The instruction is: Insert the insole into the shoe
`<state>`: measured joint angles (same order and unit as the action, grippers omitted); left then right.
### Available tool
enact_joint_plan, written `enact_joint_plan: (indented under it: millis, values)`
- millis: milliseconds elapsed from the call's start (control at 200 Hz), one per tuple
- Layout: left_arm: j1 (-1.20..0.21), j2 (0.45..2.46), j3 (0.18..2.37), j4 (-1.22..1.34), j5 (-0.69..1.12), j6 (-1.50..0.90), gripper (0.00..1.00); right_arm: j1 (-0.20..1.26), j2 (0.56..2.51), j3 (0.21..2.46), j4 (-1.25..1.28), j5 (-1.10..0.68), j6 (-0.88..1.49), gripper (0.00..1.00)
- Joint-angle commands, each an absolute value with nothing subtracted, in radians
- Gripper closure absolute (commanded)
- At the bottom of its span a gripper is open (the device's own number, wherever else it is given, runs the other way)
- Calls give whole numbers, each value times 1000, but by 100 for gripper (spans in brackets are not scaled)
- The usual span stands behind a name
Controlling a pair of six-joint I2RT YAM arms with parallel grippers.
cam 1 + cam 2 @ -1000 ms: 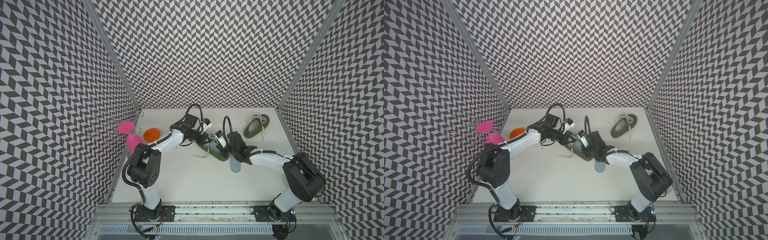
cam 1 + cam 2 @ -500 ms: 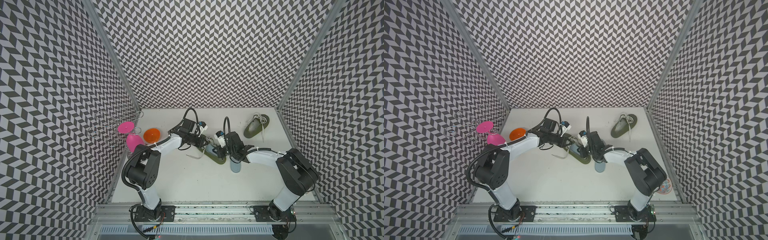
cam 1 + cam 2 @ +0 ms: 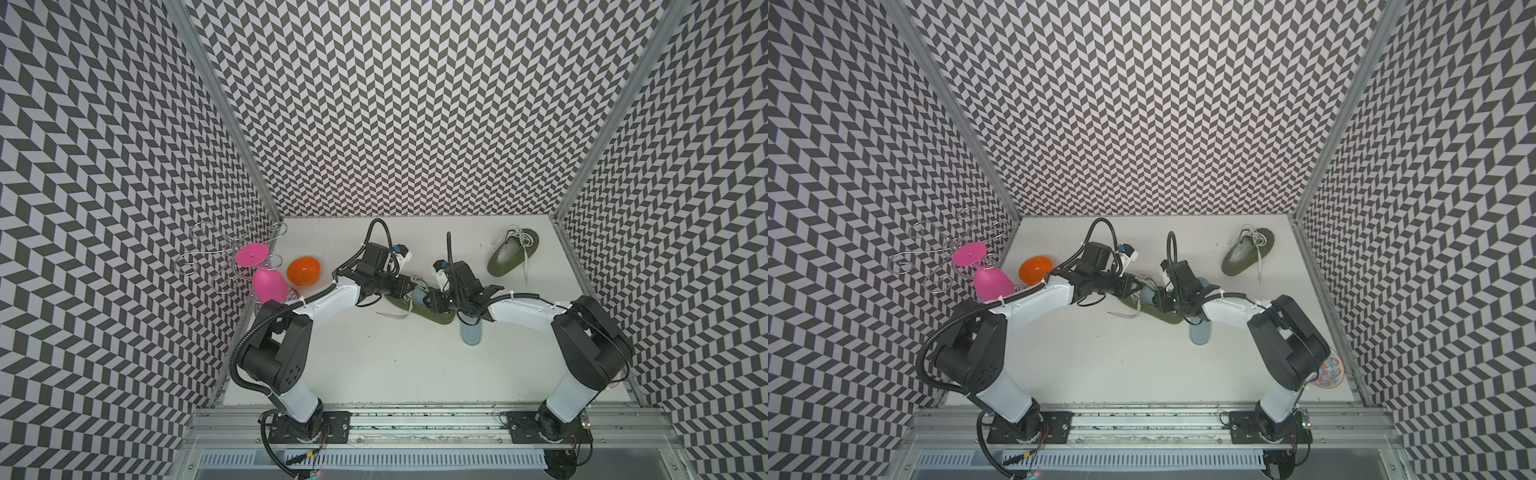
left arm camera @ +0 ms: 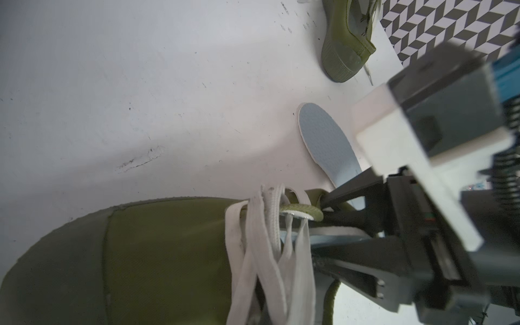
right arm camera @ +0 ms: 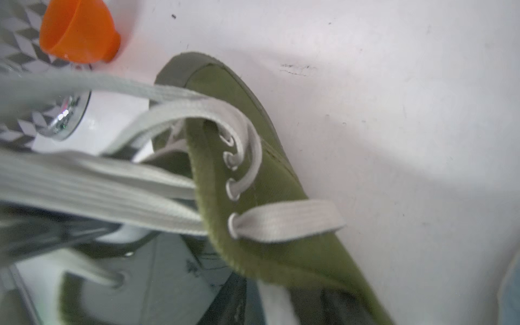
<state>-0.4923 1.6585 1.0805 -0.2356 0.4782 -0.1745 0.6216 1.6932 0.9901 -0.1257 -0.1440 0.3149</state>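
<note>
**Centre of the table (image 3: 374,365).** We see the olive shoe (image 3: 438,318) resting on its sole between the two arms. Its toe points toward the left arm and its heel toward the right.

**Insole.** The insole (image 3: 417,296) sits in the shoe's opening, and its pale blue face shows between the grippers (the upper hides how far it reaches toward the toe).

**Left gripper.** The left gripper (image 3: 406,286) sits over the laced part with its jaws closed. We cannot tell what, if anything, they pinch. In the right wrist view the white laces (image 5: 112,180) run stretched away from the eyelets.

**Right gripper.** The right gripper (image 4: 319,233) is at the heel end. Its jaws stand apart around the collar and grip nothing that we can make out.

**Other objects.**
- A second insole (image 3: 471,332) lies flat on the table just beside the heel, partly under the right arm.
- A second shoe (image 3: 511,259), also olive with loose white laces, lies well apart near the far edge on the right arm's side.
- On the left arm's side we note an orange cup (image 3: 304,271).
- Beside the cup is a pink goblet (image 3: 269,284) at a wire rack (image 3: 216,253).
</note>
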Motion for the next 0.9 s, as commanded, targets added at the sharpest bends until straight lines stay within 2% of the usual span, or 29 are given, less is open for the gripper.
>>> enact_joint_plan:
  millis: [0, 330, 636, 801, 896]
  values:
    - [-514, 1646, 1116, -210, 409, -152, 100, 619, 1618, 1068, -219, -35, 282, 49]
    - [-531, 1654, 1122, -210, 367, -148, 100, 611, 1604, 1094, -345, 66, 201, 48]
    - [-556, 1638, 1126, -212, 354, -119, 100, 609, 1732, 1060, -336, 92, 191, 45]
    - [-574, 1613, 1133, -219, 334, -97, 100, 608, 1826, 1064, -356, 202, 196, 45]
    - [-576, 1607, 1131, -222, 300, -87, 100, 609, 1824, 1092, -361, 181, 192, 45]
